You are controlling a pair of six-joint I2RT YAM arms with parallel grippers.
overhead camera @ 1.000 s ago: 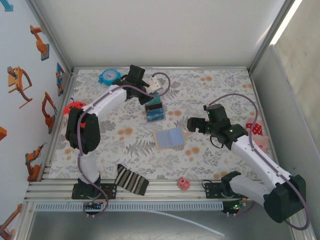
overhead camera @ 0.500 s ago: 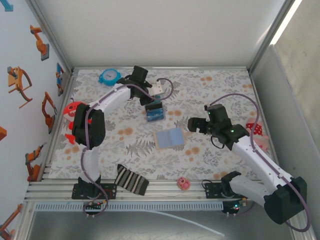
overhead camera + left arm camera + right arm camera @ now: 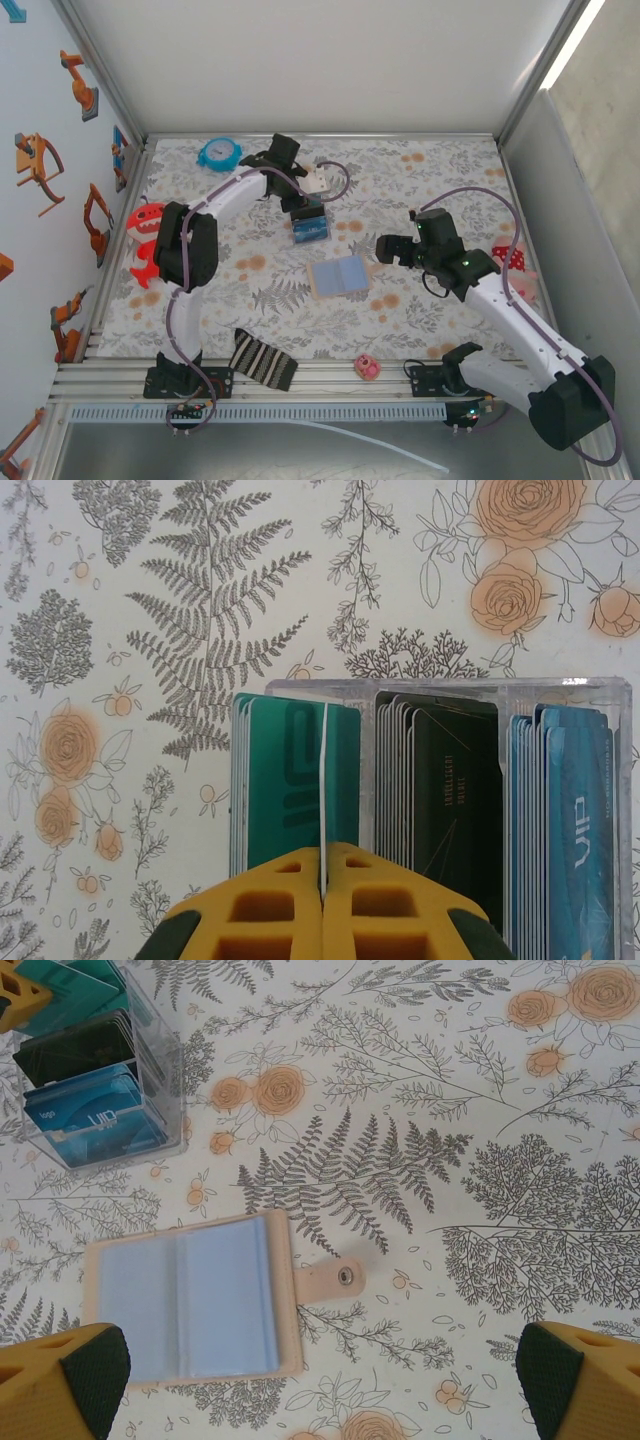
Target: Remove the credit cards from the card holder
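Note:
The card holder (image 3: pixel 340 275) lies open on the table's middle, pale blue panels up and its tan snap tab (image 3: pixel 335 1280) pointing right; in the right wrist view the card holder (image 3: pixel 185 1305) sits at lower left. My right gripper (image 3: pixel 385 250) hovers just right of it, open, its fingers (image 3: pixel 95 1365) wide apart with nothing between them. My left gripper (image 3: pixel 305 203) is shut on a thin credit card (image 3: pixel 323 780), seen edge-on, right above the teal stack in a clear box (image 3: pixel 440 688).
The clear box (image 3: pixel 310 225) holds several teal, dark green and blue cards in three slots. A teal clock (image 3: pixel 218 152) sits far left, a red toy (image 3: pixel 148 240) at the left edge, a striped cloth (image 3: pixel 262 360) and a pink item (image 3: pixel 367 367) near the front.
The left arm has come down a little, lowering its gripper and card over the clear box. The right arm and the card holder have stayed put.

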